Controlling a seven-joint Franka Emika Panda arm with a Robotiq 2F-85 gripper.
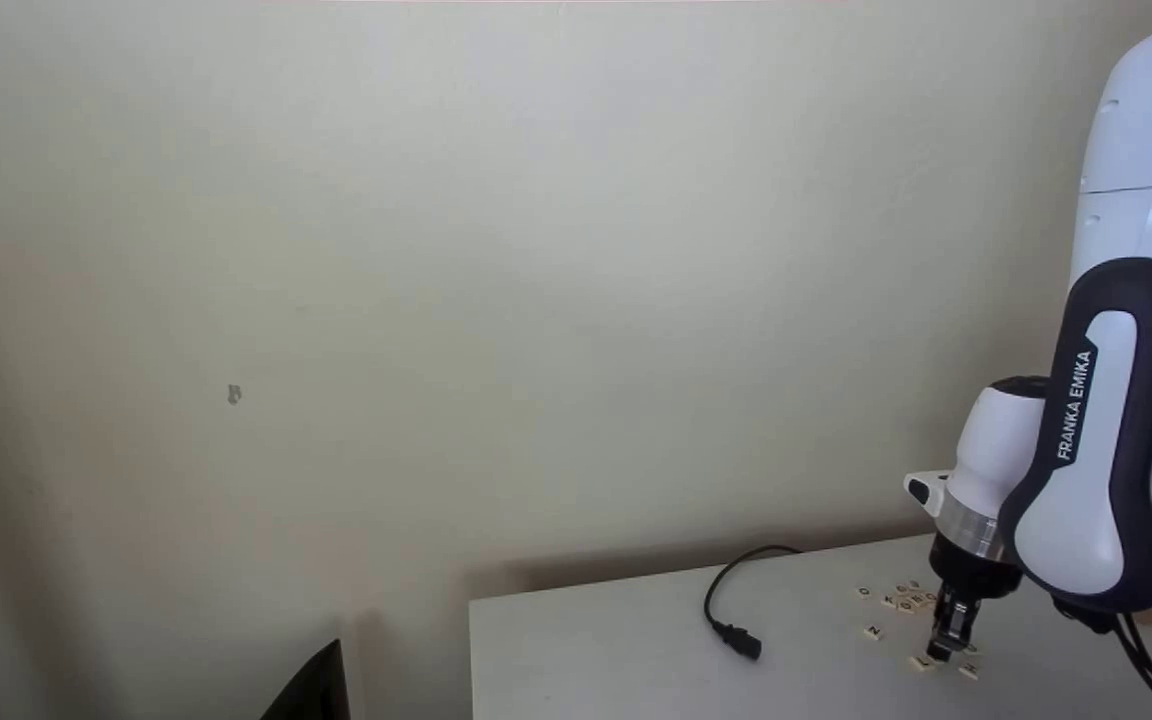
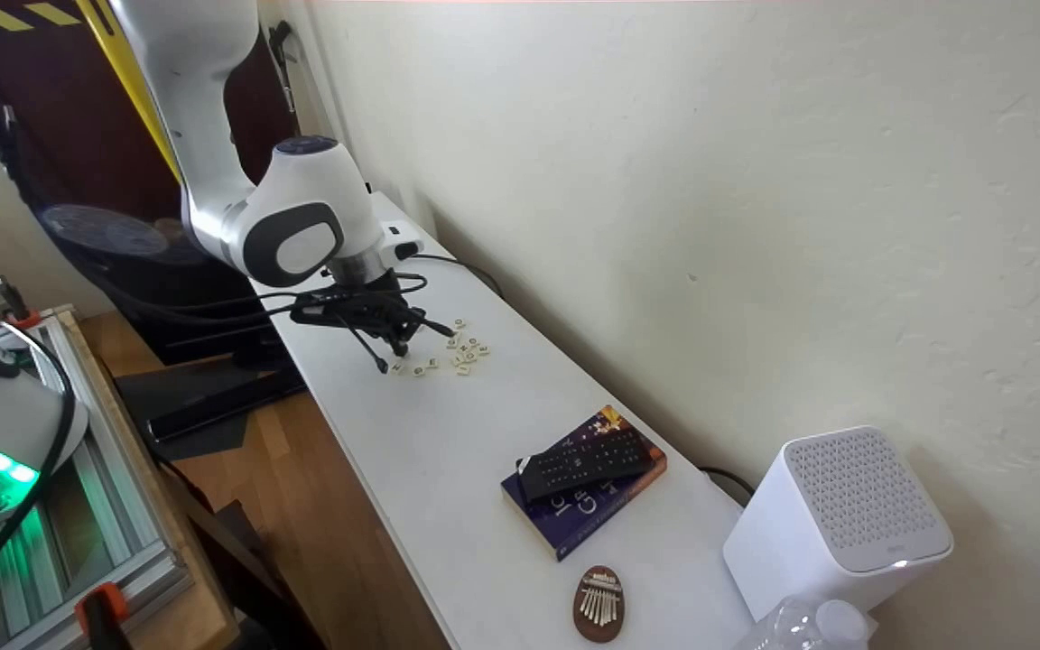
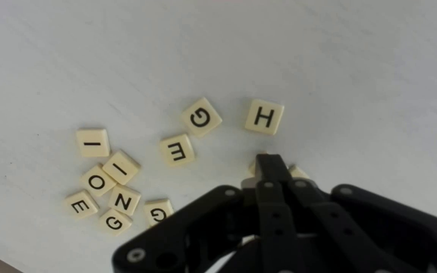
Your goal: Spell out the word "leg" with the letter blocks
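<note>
- My black two-finger gripper [image 3: 275, 168] is low at the flat white tabletop [image 2: 430, 451], jaws narrow, up against each other; can't tell if a tile's btwn.
- Small sq. cream letter tiles [image 3: 121, 167] w/ black print lie scattered there, mostly toward left of wrist view; 2 half-hidden by the tips, letters unreadable.
- A G tile [image 3: 201, 117] sits just beside an E tile [image 3: 177, 150], both askew; H tile [image 3: 264, 116] nr. that G.
- In an exterior view: long black remote [image 2: 585, 463] on rect. purple book [image 2: 565, 531].

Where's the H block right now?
In the wrist view, the H block lies right of centre on the white table, just right of a G block, a gap between them, with the hand directly below in the picture.
</note>
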